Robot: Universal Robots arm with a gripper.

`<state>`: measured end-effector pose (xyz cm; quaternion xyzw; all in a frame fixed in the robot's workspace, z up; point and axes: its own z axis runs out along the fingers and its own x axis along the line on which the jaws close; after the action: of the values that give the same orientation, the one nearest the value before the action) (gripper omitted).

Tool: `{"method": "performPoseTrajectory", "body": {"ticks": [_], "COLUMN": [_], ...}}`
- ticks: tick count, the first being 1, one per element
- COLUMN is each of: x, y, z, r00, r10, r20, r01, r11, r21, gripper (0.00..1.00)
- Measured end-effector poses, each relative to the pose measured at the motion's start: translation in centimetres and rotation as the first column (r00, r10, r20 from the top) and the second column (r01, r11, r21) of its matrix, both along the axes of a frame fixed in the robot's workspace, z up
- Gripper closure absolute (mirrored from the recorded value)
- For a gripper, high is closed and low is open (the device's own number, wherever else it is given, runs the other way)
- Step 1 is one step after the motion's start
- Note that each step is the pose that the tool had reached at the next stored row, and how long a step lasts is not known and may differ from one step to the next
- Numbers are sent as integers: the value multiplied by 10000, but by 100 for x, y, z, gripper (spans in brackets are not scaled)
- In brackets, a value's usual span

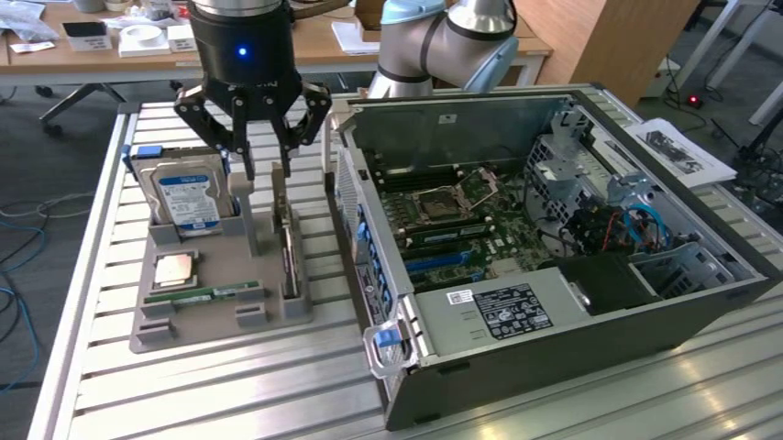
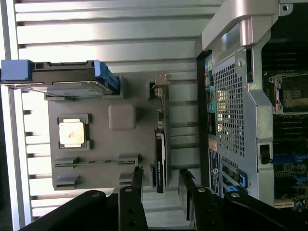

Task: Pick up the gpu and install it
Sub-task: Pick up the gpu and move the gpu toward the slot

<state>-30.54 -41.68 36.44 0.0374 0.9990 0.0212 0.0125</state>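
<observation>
In the exterior view, my gripper (image 1: 267,167) hangs with its jaws part open and holding nothing, over the far end of the grey holder tray (image 1: 208,332) on the slatted table (image 1: 183,394). The gpu (image 1: 289,252) stands on edge in a slot along the tray's side nearest the open computer case (image 1: 685,293). A hard drive (image 1: 183,197) stands upright on the tray towards the exterior view's left, with a processor chip (image 1: 175,268) lying flat and a green memory stick (image 1: 202,295) standing on edge in front of it.

In the wrist view, I look straight down on the gpu's thin edge (image 2: 160,149). My two dark fingers (image 2: 137,179) sit one to each side of its line, apart from it.
</observation>
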Motion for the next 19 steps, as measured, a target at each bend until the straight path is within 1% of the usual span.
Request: {"method": "performPoseTrajectory", "body": {"ticks": [9,19], "x": [0,0], "y": [0,0], "z": [-159,-295], "r00": [10000,10000], "r10": [1,1], "r20": [0,0], "r01": [-1,-1], "r11": [10000,10000], "r21": [0,0], "gripper": [57,57]}}
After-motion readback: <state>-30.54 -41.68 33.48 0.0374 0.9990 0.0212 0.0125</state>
